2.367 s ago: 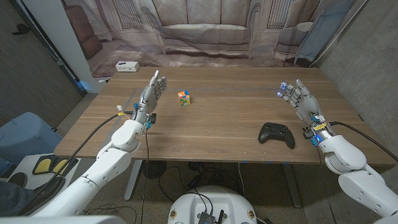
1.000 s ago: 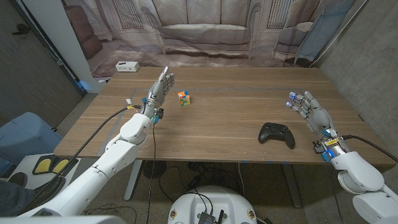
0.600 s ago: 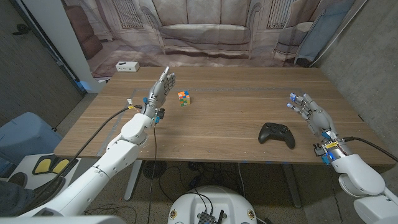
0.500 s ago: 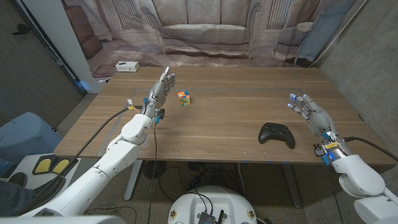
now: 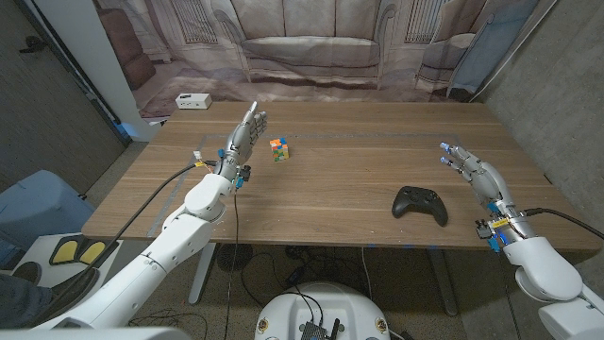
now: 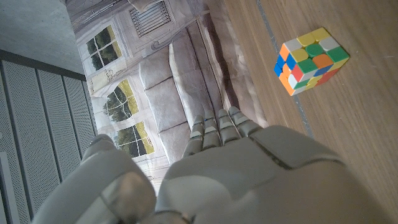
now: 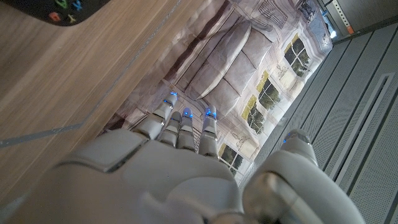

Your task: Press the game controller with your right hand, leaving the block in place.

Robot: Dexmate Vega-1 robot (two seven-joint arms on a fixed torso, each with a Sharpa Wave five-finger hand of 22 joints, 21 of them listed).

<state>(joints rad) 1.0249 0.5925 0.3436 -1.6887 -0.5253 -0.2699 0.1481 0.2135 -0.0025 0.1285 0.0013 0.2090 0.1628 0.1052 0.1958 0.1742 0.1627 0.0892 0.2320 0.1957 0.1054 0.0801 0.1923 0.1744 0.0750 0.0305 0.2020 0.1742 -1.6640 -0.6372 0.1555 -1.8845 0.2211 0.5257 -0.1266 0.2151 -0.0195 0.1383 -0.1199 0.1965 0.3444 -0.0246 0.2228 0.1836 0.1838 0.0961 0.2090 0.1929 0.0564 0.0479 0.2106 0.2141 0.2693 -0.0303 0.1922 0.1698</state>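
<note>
1. Game controller (image 5: 420, 203): black, matte moulded plastic with two rounded grips, lying flat near the table's (image 5: 340, 189) front edge, long axis roughly across the table.
2. Right hand (image 5: 474, 174): raised, fingers spread and holding nothing. The controller lies just beside it toward the table's middle, slightly nearer the front edge; this hand is much the closer.
3. Block (image 5: 278, 148): multicoloured puzzle cube, glossy squares, sharp-edged, slightly left of centre, well apart from the controller.
4. Left hand (image 5: 242, 134): upright near the block, fingers straight, holding nothing, not touching it.
</note>
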